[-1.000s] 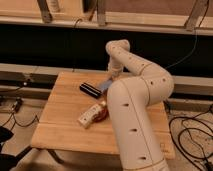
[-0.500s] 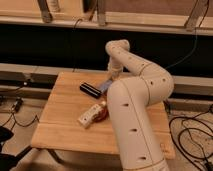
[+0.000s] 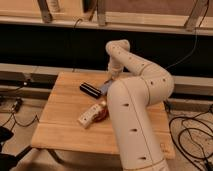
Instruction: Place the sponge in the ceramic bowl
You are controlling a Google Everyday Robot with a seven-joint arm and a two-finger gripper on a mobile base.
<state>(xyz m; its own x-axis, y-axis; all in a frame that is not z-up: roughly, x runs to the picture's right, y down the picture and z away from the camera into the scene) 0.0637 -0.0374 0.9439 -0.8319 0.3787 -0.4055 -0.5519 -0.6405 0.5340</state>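
Observation:
The blue-grey sponge (image 3: 105, 87) lies on the wooden table (image 3: 60, 125) near its far edge, just right of a black oblong block (image 3: 90, 90). My gripper (image 3: 111, 79) reaches down from the arm's far end and sits directly over the sponge's far right side, well above it. The orange-red ceramic bowl (image 3: 102, 114) rests nearer the table's middle, and my white arm hides most of it. A cream-white oblong bottle (image 3: 89, 116) lies against the bowl's left side.
My bulky white arm (image 3: 135, 115) covers the right half of the table. A dark wall and rails run behind the table. Cables lie on the floor at left and right.

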